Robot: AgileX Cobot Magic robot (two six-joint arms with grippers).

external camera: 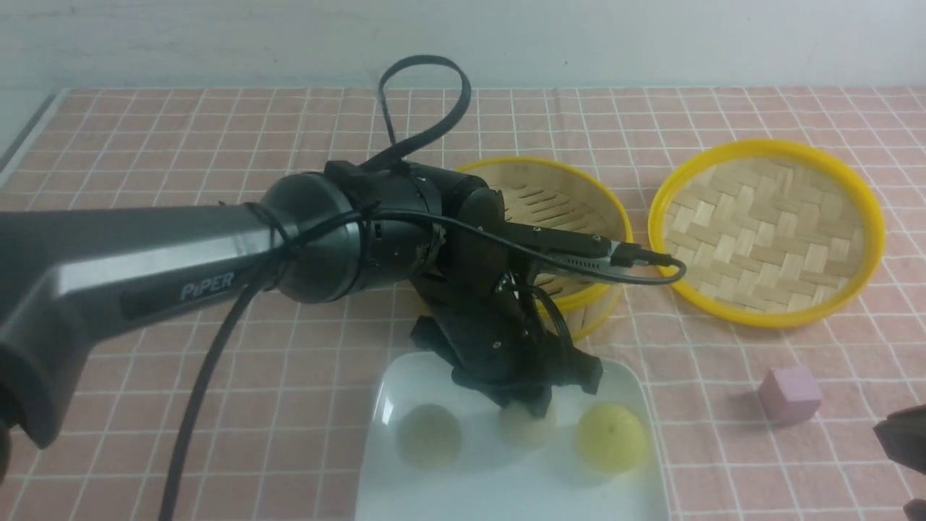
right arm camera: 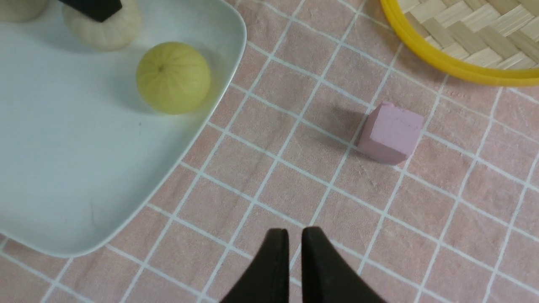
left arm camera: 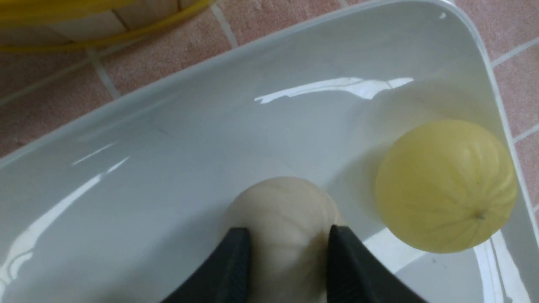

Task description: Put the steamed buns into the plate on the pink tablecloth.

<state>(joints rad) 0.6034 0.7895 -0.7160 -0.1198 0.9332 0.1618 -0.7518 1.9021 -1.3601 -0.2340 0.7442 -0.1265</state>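
Cream buns [external camera: 429,434] two, yellow bun [external camera: 611,437] one — on one plate [external camera: 506,496].

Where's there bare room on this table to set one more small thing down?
Free: the near strip of the plate in front of the buns; the pink tablecloth between plate and pink cube; the far cloth behind the steamer basket and lid. Crowded: the plate's middle, where the left gripper straddles a bun.

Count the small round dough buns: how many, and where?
3, all on the glossy white square plate: pale beige bun at its left, cream bun mid-plate beneath the left gripper, yellow bun at its right. The left arm hides part of the bamboo steamer basket.
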